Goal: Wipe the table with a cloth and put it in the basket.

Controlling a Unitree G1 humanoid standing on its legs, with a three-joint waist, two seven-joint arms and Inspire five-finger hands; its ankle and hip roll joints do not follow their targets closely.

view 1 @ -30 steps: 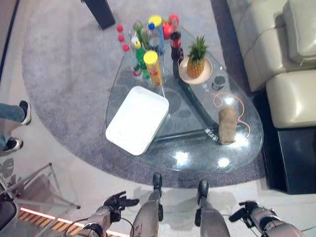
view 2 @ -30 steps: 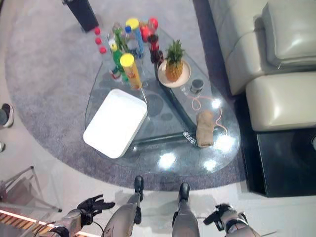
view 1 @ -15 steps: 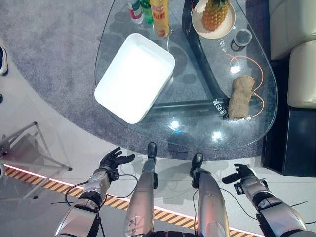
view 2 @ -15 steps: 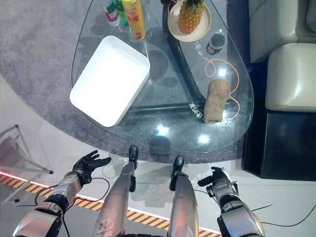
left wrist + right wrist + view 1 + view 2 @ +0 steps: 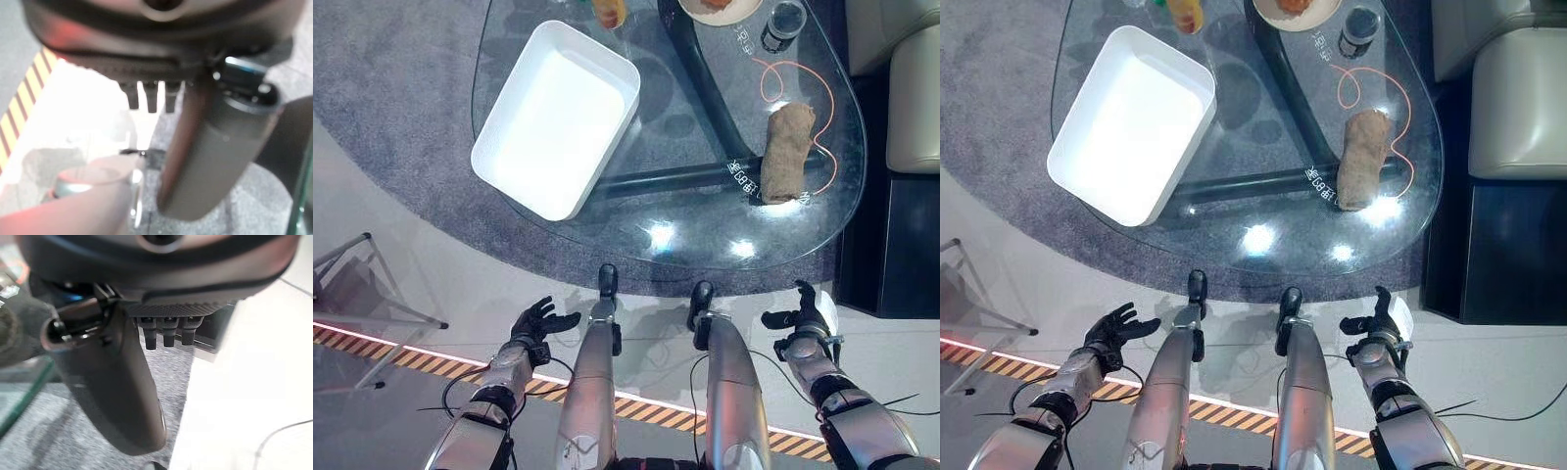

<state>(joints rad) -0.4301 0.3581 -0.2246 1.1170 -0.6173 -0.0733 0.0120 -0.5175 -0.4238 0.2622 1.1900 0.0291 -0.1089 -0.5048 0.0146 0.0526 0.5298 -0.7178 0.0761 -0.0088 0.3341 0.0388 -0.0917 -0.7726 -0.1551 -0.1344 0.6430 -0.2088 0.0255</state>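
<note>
A rolled brown cloth [image 5: 785,153] lies on the right side of the glass table [image 5: 695,230], beside an orange cord [image 5: 803,73]. A white rectangular basket [image 5: 556,118] sits on the table's left half. My left hand [image 5: 535,324] hangs above the floor, well short of the table's near edge, fingers spread and holding nothing. My right hand [image 5: 807,314] is on the other side, fingers straight and apart, also below the table edge. Both thumbs [image 5: 210,147] [image 5: 110,382] stand out straight in the wrist views, with nothing between them and the fingers.
A dark cup [image 5: 782,20] and a plate with fruit [image 5: 720,8] stand at the table's far edge. A cream sofa [image 5: 911,88] and a dark side unit [image 5: 891,245] border the right. A grey rug [image 5: 401,88] lies under the table; a metal frame [image 5: 352,279] stands left.
The whole picture has shifted, so the camera has tilted down and the table sits higher in view. My right hand has come down with fingers straightened upward. The cloth and basket stay put.
</note>
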